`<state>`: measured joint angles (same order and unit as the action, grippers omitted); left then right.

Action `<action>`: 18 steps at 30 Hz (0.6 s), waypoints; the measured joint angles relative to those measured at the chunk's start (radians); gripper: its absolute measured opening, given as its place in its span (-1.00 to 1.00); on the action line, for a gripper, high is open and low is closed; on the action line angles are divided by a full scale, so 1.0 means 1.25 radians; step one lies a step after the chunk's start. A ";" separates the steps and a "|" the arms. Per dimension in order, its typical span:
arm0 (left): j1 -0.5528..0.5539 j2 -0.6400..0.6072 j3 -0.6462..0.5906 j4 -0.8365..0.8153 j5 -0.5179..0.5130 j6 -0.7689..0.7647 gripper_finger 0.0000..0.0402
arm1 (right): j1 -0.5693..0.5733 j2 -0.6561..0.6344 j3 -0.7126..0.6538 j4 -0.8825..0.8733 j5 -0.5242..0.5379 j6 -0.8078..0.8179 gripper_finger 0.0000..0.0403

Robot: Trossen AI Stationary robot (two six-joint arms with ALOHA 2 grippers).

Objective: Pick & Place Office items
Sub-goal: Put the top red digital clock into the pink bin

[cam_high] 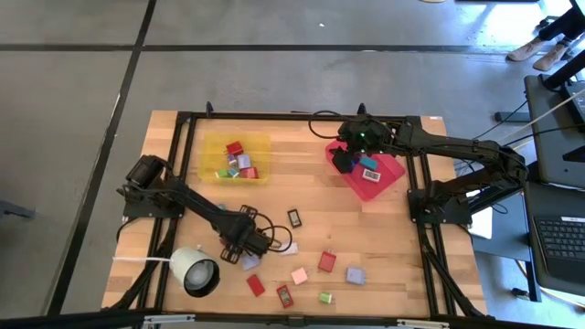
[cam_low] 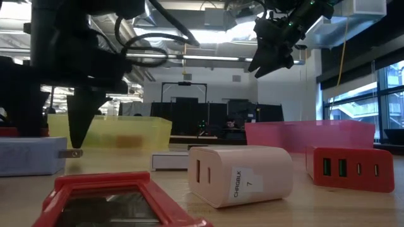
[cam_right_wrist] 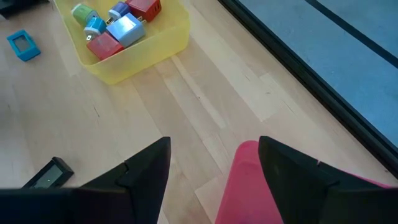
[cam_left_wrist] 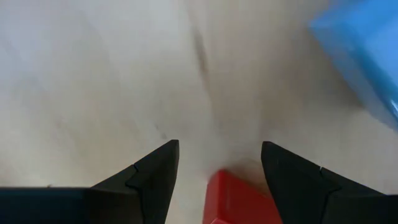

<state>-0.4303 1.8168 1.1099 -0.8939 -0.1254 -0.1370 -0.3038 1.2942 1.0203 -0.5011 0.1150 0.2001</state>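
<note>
The left gripper hangs low over the bench at about 7 o'clock, jaws open and empty, a red block between them. Closing off-centre could push it away. The right gripper, open and empty, waits above the red tray at 2 o'clock.

Dark jointed arms, black cables, pointed black fingers.

Small blocks, red, pink, lilac, green, lie scattered flat on the front of the table; more are piled in yellow tray, some in red tray.
</note>
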 joint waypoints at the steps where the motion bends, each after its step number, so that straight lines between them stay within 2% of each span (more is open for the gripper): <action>1: 0.004 0.000 0.000 -0.001 -0.004 -0.032 0.12 | 0.000 0.000 0.000 0.000 0.000 0.000 0.23; 4: 0.022 0.000 0.000 -0.008 0.003 -0.142 0.12 | 0.000 0.000 0.000 0.000 0.000 -0.002 0.23; 12: 0.093 0.000 0.000 -0.071 0.139 -0.428 0.12 | 0.000 0.000 0.000 0.000 0.000 -0.002 0.23; 18: 0.120 0.000 0.000 -0.133 0.192 -0.544 0.12 | 0.000 0.000 0.000 0.000 0.000 -0.002 0.23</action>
<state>-0.2810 1.8166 1.1099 -1.0601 0.1150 -0.8177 -0.3042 1.2942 1.0203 -0.5011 0.1150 0.1978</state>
